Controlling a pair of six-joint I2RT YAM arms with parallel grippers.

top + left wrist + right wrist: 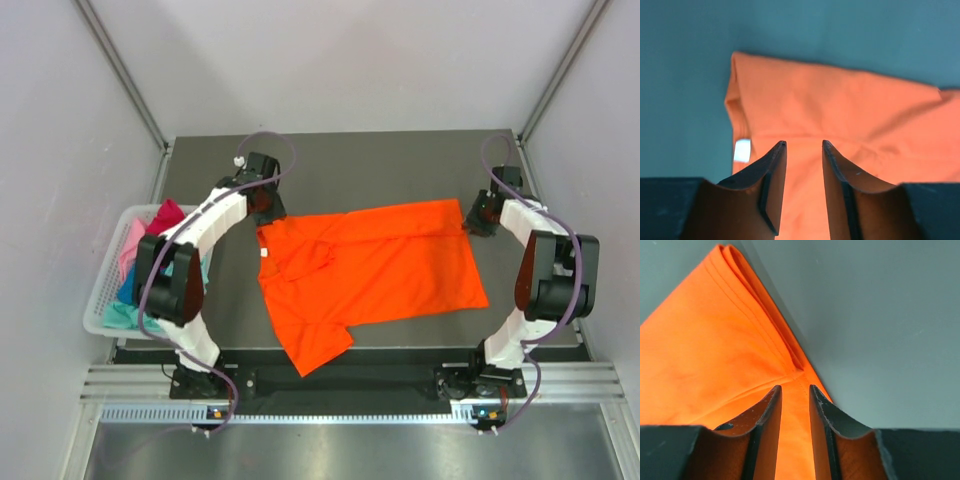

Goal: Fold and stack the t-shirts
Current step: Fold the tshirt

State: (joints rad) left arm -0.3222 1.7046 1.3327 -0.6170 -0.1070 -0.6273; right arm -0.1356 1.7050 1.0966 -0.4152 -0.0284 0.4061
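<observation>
The dark table (400, 160) carries the orange t-shirt (380, 265), spread flat. Only the top view shows the white basket (97, 305) of pink and teal shirts (133, 245) at the left. Only the wrist views show the gaps: left fingers (777, 160) and right fingers (771, 405) stand narrowly apart over orange cloth. A white label (742, 150) lies beside the left fingers.

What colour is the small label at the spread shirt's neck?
White label on the orange t-shirt; clearest in the left wrist view.

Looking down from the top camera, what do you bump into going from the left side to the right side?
white basket → orange t-shirt → right arm
</observation>
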